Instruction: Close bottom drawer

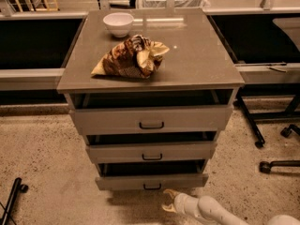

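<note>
The bottom drawer is the lowest grey drawer of the three-drawer cabinet. It stands pulled out a little, with a dark gap above its flat front and a small dark bar handle at its centre. The middle drawer and the top drawer also stand slightly out. My gripper is low over the floor, just below and slightly right of the bottom drawer's handle, with its pale fingertips pointing left. My white arm runs off to the lower right.
On the cabinet top lie a white bowl and a brown-and-yellow snack bag. Dark chair bases with wheels stand on the floor to the right. A black leg is at lower left. Long counters run on both sides of the cabinet.
</note>
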`<action>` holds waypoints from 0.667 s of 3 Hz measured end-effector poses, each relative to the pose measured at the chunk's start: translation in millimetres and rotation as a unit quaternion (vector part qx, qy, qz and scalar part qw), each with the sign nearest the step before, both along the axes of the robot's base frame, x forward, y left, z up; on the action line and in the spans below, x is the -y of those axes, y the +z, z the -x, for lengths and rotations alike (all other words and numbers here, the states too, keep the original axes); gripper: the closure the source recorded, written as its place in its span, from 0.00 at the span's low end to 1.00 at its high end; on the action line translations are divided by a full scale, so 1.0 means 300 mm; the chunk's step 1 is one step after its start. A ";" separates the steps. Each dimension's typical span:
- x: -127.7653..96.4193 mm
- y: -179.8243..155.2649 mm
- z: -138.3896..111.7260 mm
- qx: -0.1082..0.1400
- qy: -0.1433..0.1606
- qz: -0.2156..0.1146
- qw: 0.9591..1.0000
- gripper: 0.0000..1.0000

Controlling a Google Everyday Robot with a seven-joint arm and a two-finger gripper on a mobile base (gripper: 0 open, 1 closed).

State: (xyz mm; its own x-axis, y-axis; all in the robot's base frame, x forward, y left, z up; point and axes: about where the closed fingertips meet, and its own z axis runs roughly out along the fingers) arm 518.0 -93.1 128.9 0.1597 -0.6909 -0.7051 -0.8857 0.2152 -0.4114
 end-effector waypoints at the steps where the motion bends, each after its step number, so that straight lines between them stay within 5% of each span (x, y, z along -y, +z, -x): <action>1: 0.012 -0.037 -0.059 -0.008 -0.005 0.004 1.000 0.73; 2: 0.036 -0.069 -0.117 -0.015 -0.016 0.009 1.000 0.62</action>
